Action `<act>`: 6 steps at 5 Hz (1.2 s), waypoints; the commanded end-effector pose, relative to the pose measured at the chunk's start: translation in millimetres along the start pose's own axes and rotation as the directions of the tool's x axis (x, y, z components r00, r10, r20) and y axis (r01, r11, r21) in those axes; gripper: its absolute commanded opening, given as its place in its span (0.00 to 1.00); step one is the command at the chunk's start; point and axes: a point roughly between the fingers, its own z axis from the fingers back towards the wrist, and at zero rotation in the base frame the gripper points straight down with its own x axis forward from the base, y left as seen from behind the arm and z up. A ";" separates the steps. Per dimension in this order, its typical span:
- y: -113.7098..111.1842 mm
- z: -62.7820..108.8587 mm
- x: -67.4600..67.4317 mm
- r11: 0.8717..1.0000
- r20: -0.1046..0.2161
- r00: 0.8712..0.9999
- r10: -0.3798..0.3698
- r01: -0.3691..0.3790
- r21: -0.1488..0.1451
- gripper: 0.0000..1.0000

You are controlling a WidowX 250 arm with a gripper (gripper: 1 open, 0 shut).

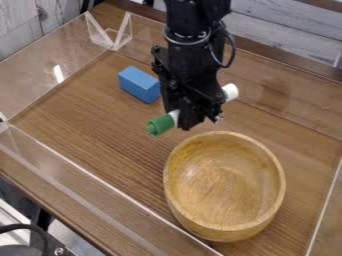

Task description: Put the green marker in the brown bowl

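Green marker [163, 124], gripped across its barrel by my closed gripper [190, 118], hangs just beyond the rim of the brown bowl [225, 188], green end out to one side, pale end to the other. Light and stiff, I judge, its smooth round body could roll or slip between my fingers; mid-barrel is the place to hold it.

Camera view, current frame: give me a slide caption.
Dark fingers grip a green-capped marker just behind the empty brown bowl, a blue block nearby.
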 end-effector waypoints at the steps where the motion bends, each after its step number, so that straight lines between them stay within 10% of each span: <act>1: -7.5 16.1 1.7 1.000 0.056 0.998 0.025 -0.025 0.001 0.00; 6: -40.4 24.1 -3.5 0.996 0.077 0.994 0.079 -0.075 -0.053 0.00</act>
